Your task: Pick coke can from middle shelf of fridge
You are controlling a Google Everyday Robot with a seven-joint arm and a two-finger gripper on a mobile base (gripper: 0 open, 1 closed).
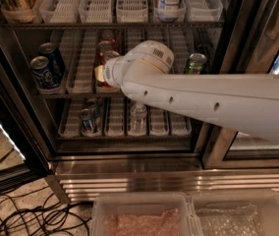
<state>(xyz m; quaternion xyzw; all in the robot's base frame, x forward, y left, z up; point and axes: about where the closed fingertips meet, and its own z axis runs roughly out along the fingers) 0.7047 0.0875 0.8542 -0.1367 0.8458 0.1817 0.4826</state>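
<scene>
On the middle shelf (75,94) of the fridge (129,178), the coke can (104,48) stands just behind the hand (100,76); how wide the hand is, I cannot tell. An off-centre push could topple the can inside its lane tray (106,88).

No text or brand can be read anywhere on the fridge (179,180). The hand (101,75) sits at the middle shelf (80,78).

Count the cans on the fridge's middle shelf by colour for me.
Blue cans: 2
Red coke cans: 3 showing; the arm may hide more
Green can: 1
Total: 6 showing
The gripper sits at the front of the red cans' lane.
</scene>
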